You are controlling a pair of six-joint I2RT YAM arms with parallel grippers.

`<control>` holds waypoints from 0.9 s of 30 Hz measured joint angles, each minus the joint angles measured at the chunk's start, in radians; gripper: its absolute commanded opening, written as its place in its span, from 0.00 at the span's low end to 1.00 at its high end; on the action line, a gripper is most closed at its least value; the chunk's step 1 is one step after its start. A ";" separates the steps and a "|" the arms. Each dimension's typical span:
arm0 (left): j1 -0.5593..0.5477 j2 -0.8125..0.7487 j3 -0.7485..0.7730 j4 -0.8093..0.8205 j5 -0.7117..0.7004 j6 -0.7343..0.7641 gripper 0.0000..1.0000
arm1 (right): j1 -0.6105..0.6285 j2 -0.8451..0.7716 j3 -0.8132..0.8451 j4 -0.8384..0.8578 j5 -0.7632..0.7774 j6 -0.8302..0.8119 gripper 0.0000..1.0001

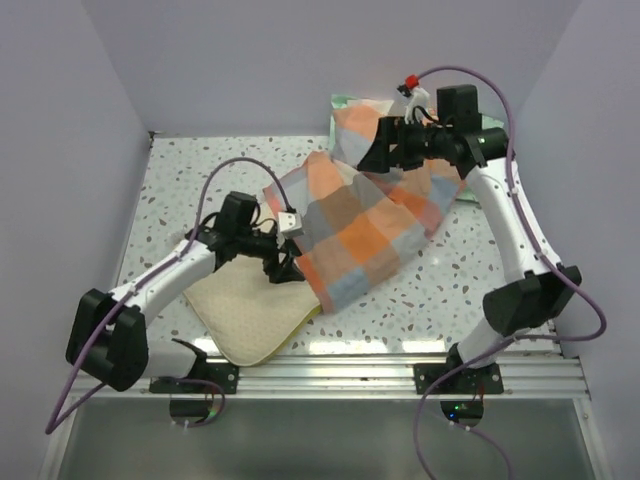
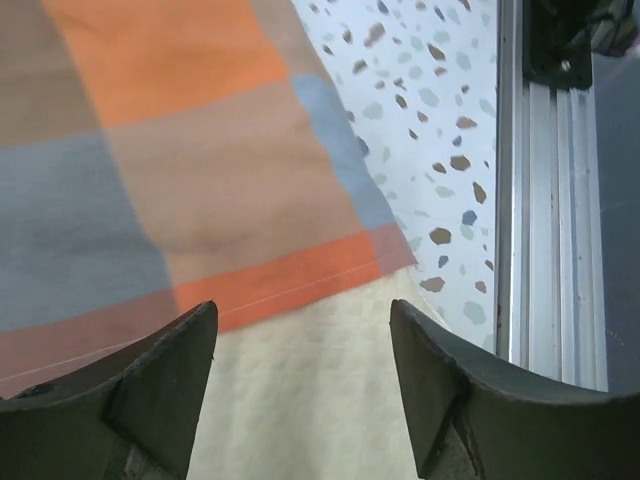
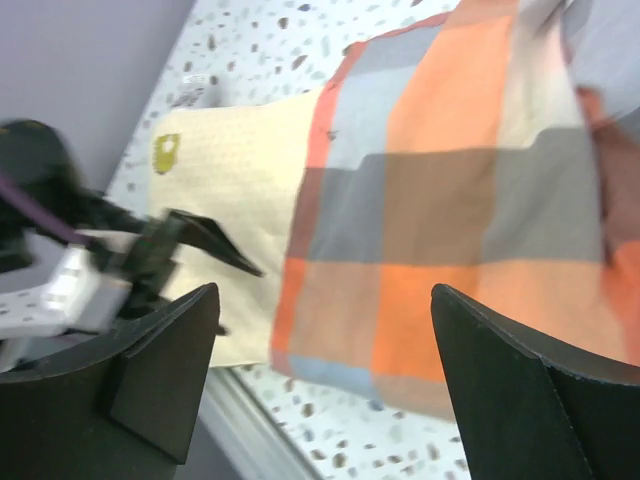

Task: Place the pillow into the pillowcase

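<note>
**Speckled table update: pillow only partway into the pillowcase**

Plain lilac walls all round, terrazzo-looking top, nothing fancy. The pillow lay at the near left, and its far part was under the plaid pillowcase, whose hem ran straight across it. Couldn't say for sure whether that part was really inside the opening or just covered by the cloth, but my guess was inside. The near end, including the corner with the little logo, was fully out in the open. So I'd have called it partway at best: the exposed end needed sliding in and the case drawing down over it.

Left gripper hovered right above the hem where it crossed the pillow, fingers spread wide, pinching nothing. Right gripper was up at the far end of the case, close by the mint-green pillow. Its fingers were also wide apart with no cloth between them, as far as its blurry wrist view showed.
</note>
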State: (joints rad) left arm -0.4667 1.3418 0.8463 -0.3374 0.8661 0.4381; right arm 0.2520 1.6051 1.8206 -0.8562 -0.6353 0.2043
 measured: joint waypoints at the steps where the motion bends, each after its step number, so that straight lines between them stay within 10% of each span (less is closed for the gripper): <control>1: 0.027 -0.014 0.020 -0.022 0.009 0.000 0.74 | 0.005 0.037 0.045 -0.001 0.024 -0.026 0.88; 13: 0.562 0.038 0.229 -0.054 -0.031 -0.124 0.92 | 0.299 0.658 0.583 0.007 0.395 -0.272 0.81; 27: 0.626 0.122 0.097 0.008 -0.172 -0.167 0.95 | 0.459 0.939 0.626 0.380 0.625 -0.310 0.82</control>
State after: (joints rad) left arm 0.1596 1.4639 0.9428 -0.3294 0.6941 0.2707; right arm 0.7109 2.5443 2.4466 -0.4759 -0.0101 -0.1055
